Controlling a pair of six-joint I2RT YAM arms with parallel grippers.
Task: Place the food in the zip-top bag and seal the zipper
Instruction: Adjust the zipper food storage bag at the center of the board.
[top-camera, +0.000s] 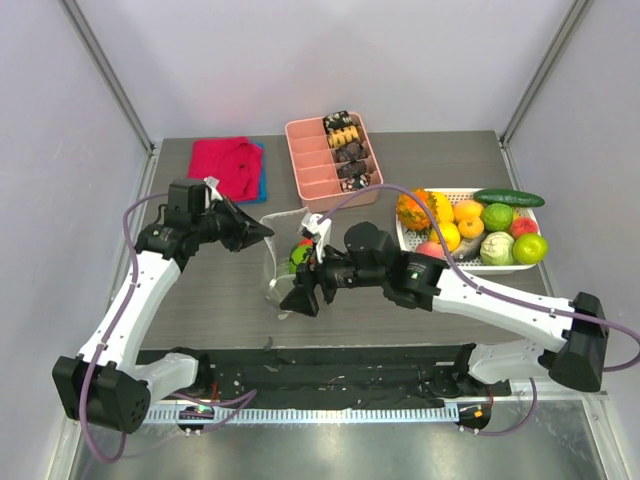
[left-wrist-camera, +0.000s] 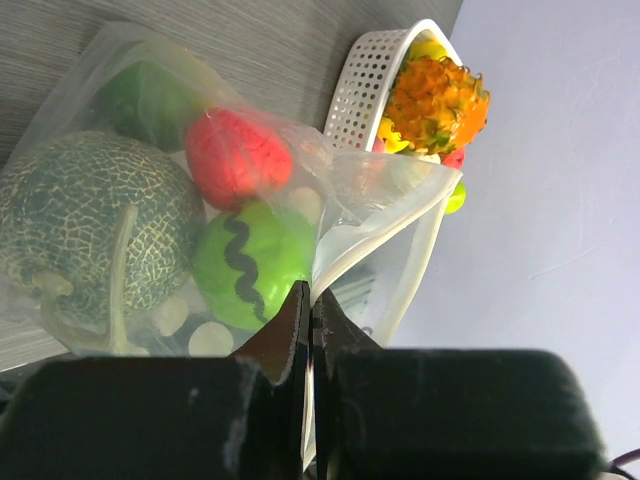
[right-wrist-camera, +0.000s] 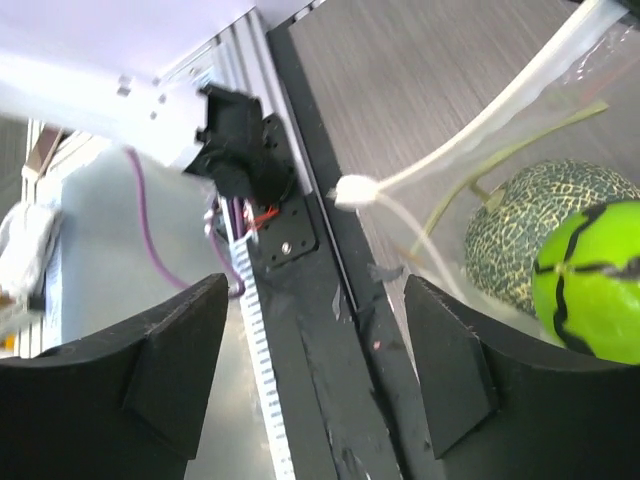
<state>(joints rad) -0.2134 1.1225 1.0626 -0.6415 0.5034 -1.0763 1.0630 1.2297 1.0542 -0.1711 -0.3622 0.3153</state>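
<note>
The zip-top bag (top-camera: 292, 262) lies at mid-table, clear with white dots. The food is inside it: a red fruit (left-wrist-camera: 238, 157), a bright green ball with a black squiggle (left-wrist-camera: 250, 262) and a netted yellow-green melon (left-wrist-camera: 90, 225). My left gripper (left-wrist-camera: 310, 298) is shut on the bag's rim at the far side (top-camera: 262, 230), and the mouth gapes. My right gripper (right-wrist-camera: 315, 320) is open at the bag's near corner (top-camera: 300, 296), with nothing between its fingers. The zipper (right-wrist-camera: 470, 132) runs away from the white slider knob (right-wrist-camera: 355, 190), which sits just beyond the right jaws.
A pink tray (top-camera: 312, 172) of dark and tan snacks stands at the back. A red cloth (top-camera: 222, 165) lies back left. A white basket (top-camera: 408, 238) of fruit is at the right, with a cucumber (top-camera: 508, 198) on it. A black rail (top-camera: 330, 375) lines the near edge.
</note>
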